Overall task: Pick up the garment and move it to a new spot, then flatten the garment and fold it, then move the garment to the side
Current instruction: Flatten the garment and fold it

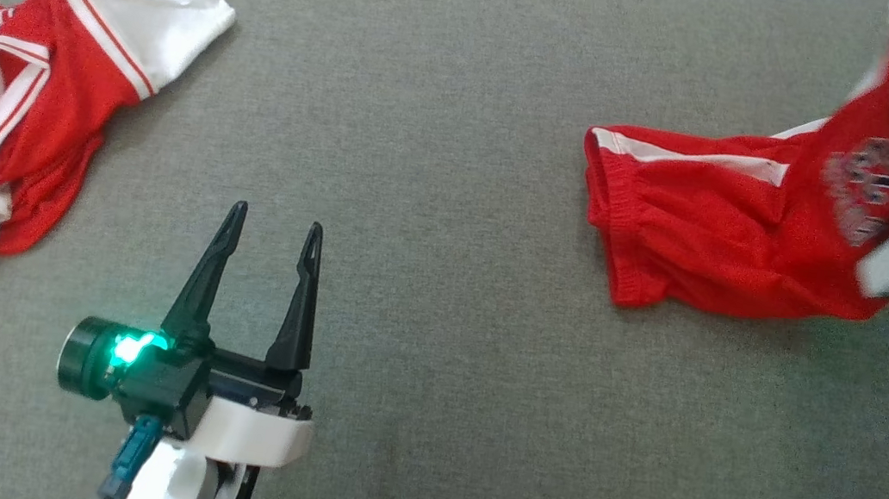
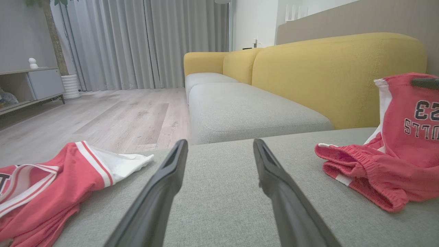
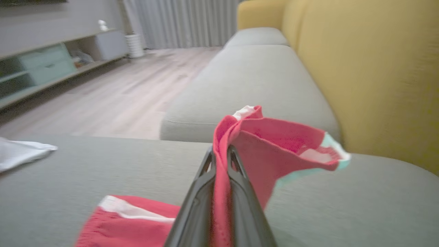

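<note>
So, grey sofa seat point(image 1: 464, 113), yellow backrest point(image 2: 325, 68), wood floor point(image 2: 120, 113) and grey curtains point(image 2: 137, 41) behind. Right tool point(image 3: 221, 152) was pinching the red shorts point(image 1: 716, 235), one end raised at the seat's right side. Left tool point(image 1: 275, 230) was spread wide, touching nothing.

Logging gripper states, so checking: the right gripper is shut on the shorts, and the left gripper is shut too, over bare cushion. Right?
Not quite. The left gripper is open, over bare cushion, as the left wrist view shows. The right gripper is shut on the shorts.
</note>
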Available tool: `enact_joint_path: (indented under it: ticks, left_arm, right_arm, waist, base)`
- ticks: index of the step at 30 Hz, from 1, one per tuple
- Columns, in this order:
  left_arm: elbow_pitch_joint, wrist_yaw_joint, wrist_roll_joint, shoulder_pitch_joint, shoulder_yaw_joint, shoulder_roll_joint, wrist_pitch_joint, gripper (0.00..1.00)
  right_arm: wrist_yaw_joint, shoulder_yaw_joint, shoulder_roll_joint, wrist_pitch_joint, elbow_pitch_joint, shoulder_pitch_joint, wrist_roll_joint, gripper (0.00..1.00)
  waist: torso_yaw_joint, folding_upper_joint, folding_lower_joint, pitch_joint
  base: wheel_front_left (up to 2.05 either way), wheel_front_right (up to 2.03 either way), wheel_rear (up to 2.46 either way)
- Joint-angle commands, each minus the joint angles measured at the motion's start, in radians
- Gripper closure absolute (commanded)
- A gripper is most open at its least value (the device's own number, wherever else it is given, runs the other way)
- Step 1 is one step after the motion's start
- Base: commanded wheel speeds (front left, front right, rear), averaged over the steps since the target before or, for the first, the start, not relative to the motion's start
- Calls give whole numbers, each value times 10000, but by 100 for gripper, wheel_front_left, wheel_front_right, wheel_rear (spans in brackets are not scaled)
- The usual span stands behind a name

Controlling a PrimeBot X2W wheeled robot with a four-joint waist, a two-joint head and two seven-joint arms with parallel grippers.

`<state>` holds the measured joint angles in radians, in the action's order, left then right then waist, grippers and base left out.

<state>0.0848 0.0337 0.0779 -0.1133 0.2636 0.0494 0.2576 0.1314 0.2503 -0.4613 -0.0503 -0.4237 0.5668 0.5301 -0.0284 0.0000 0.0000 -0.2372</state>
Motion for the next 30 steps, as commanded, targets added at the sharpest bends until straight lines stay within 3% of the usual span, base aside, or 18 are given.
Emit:
enact_joint_path:
  ticks: [1, 6, 7, 8, 12, 17, 24, 30]
  left_arm:
    - [-275, -44, -32, -101, -248, 9, 42, 0]
    - [-251, -37, 167, 42, -116, 9, 42, 0]
    - [-239, -15, 206, 60, -87, 9, 42, 0]
    - [-241, 19, 255, 73, -64, 9, 42, 0]
    - [-213, 112, 379, 157, 5, 9, 42, 0]
    - [-271, 168, 362, 368, -96, 9, 42, 0]
    - [-506, 327, 240, 1170, -529, 9, 42, 0]
    - [-1056, 620, 204, 2320, -790, 9, 42, 0]
  right_arm:
    - [-7, 287, 94, -61, 541, 33, 136, 100]
    - [-7, 1916, 1479, -650, 1302, -631, 116, 99]
    - [-7, 2143, 1693, -750, 1256, -805, 46, 28]
    - [-7, 2334, 1889, -773, 1227, -964, -28, 0]
    - [-7, 2611, 2377, -429, 1414, -1652, -75, 0]
    - [-7, 2149, 2237, 664, 1926, -2288, -767, 0]
    - [-7, 224, 2368, 2839, 2195, -3933, -2340, 0]
    - [-7, -1190, 3040, 3115, 2907, -5629, -3013, 0]
  waist:
    - [-74, 0, 0, 96]
    - [-435, 0, 0, 306]
    - [-506, 0, 0, 336]
    - [-569, 0, 0, 366]
    - [-799, 0, 0, 567]
    - [-818, 0, 0, 858]
    - [-555, 0, 0, 1575]
    - [-291, 0, 0, 2290]
  base:
    - [0, 0, 0]
    - [0, 0, 0]
    - [0, 0, 0]
    - [0, 0, 0]
    - [0, 0, 0]
    - [0, 0, 0]
    - [0, 0, 0]
    - [0, 0, 0]
